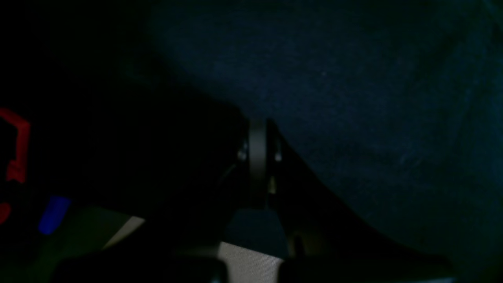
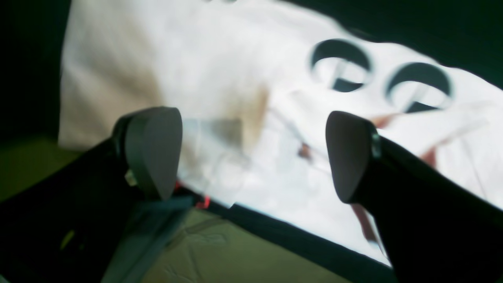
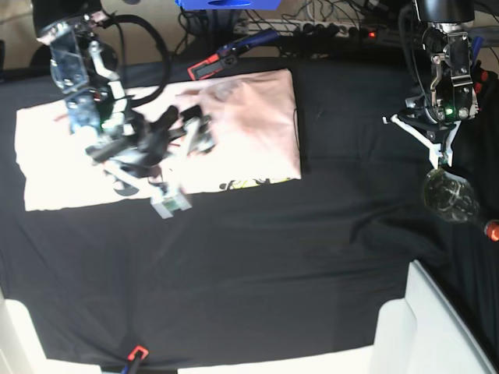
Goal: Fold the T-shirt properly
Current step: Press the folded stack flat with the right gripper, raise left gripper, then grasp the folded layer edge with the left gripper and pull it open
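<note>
1. The black table [image 3: 257, 265] fills the near half of the base view.
2. The T-shirt [image 3: 249, 117] lies flat toward 11 o'clock, partly folded, black lettering peeking along its near edge.
3. The right hand [image 3: 183, 132] hovers over it, fingers [image 2: 155, 151] spread wide, gripping nothing.
4. The left hand [image 1: 257, 157], at 2 o'clock, looks pinched shut in a dark view.

No full word showing readable anywhere. T-shirt [image 2: 220, 70] showing two large black rounded glyphs [image 2: 341, 65] in right wrist view, cut off by fold and blur, letters not identifiable. In base view, thin strip of dark print [image 3: 257, 183] peeking along near edge of folded T-shirt, too small for reading. No labels, brands or numbers showing legibly.
</note>
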Controlling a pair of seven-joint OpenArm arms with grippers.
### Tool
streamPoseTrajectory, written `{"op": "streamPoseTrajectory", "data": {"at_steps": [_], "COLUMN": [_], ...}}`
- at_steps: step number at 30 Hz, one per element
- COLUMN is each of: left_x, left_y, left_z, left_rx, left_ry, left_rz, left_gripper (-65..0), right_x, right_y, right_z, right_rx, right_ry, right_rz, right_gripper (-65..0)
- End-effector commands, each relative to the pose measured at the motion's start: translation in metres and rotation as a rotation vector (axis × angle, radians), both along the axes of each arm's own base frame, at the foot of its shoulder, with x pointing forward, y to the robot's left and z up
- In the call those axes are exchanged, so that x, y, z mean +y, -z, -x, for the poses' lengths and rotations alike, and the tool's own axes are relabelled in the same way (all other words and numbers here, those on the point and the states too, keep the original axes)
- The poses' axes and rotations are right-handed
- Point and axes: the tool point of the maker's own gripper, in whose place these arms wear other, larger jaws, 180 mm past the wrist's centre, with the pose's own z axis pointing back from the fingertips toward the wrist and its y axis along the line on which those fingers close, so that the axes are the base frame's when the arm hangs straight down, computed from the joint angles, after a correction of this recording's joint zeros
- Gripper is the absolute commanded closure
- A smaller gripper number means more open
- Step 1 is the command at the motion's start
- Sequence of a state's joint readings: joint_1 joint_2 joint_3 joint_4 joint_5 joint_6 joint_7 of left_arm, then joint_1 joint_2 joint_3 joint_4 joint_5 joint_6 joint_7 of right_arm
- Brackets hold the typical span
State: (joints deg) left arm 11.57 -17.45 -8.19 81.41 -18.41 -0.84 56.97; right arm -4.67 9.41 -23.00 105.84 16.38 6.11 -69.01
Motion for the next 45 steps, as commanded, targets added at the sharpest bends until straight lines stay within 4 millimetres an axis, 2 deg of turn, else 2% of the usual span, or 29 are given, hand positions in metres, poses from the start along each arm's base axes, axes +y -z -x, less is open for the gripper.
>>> {"op": "streamPoseTrajectory", "data": {"at_steps": [1, 3, 4, 7, 8, 11, 14, 18, 22, 24, 28, 30, 32, 34, 35, 36, 39, 42, 45], "left_x": [0.006, 0.006, 0.006, 0.006, 0.006, 0.002, -0.007, -0.025, -0.061, -0.079, -0.110, -0.122, -0.133, -0.138, -0.143, -0.143, -0.136, -0.131, -0.136], "left_y": [-0.008, -0.008, -0.008, -0.008, -0.007, -0.008, -0.006, -0.001, -0.011, -0.018, -0.014, -0.011, -0.007, -0.003, -0.003, -0.004, -0.016, -0.022, -0.024], "left_z": [-0.009, -0.009, -0.009, -0.007, -0.006, -0.008, -0.011, -0.013, -0.027, -0.035, -0.032, -0.031, -0.029, -0.026, -0.029, -0.032, -0.042, -0.045, -0.047], "left_rx": [-0.033, -0.033, -0.033, -0.030, -0.029, -0.034, -0.045, -0.056, -0.114, -0.152, -0.116, -0.111, -0.109, -0.092, -0.098, -0.108, -0.153, -0.175, -0.187], "left_ry": [0.004, 0.004, 0.004, 0.003, 0.003, 0.017, 0.013, 0.009, 0.080, 0.094, 0.086, 0.075, 0.050, 0.016, 0.000, -0.018, -0.034, -0.001, 0.066], "left_rz": [-0.016, -0.016, -0.016, -0.017, -0.017, -0.014, 0.011, 0.050, 0.119, 0.154, 0.232, 0.282, 0.371, 0.479, 0.542, 0.596, 0.735, 0.767, 0.776], "left_gripper": [0.0, 0.0, 0.0, 0.0, 0.0, 0.0, 0.0, 0.0, -0.7, -8.1, -28.2, -31.9, -33.3, -33.3, -33.4, -33.4, -33.4, -33.4, -33.4], "right_x": [0.014, 0.032, 0.038, 0.040, 0.037, 0.024, -0.001, -0.014, -0.007, -0.001, 0.007, 0.008, 0.009, 0.002, 0.001, -0.001, -0.004, -0.004, -0.002], "right_y": [-0.009, -0.003, 0.002, 0.023, 0.031, 0.057, 0.081, 0.090, 0.073, 0.056, 0.022, 0.013, 0.007, 0.007, 0.007, 0.006, 0.007, 0.007, 0.007], "right_z": [-0.006, 0.002, 0.006, 0.017, 0.022, 0.033, 0.038, 0.038, 0.029, 0.024, 0.011, 0.007, 0.004, 0.002, 0.001, 0.000, 0.001, 0.001, 0.001], "right_rx": [-0.035, -0.021, -0.005, 0.061, 0.088, 0.171, 0.225, 0.233, 0.178, 0.132, 0.051, 0.031, 0.011, 0.008, 0.005, 0.002, 0.007, 0.005, 0.007], "right_ry": [-0.036, -0.106, -0.129, -0.151, -0.146, -0.125, -0.027, 0.023, 0.013, 0.007, -0.014, -0.020, -0.019, 0.008, 0.014, 0.020, 0.031, 0.031, 0.030], "right_rz": [-0.025, -0.024, -0.018, 0.008, 0.019, 0.058, 0.064, 0.065, 0.039, 0.016, -0.008, -0.012, -0.019, -0.020, -0.022, -0.022, -0.021, -0.022, -0.024], "right_gripper": [-51.4, -39.9, -31.9, -5.8, 0.0, -2.8, -2.9, -2.9, -3.3, -3.6, -4.6, -10.7, -22.9, -39.0, -45.0, -48.0, -47.0, -46.9, -46.9]}}
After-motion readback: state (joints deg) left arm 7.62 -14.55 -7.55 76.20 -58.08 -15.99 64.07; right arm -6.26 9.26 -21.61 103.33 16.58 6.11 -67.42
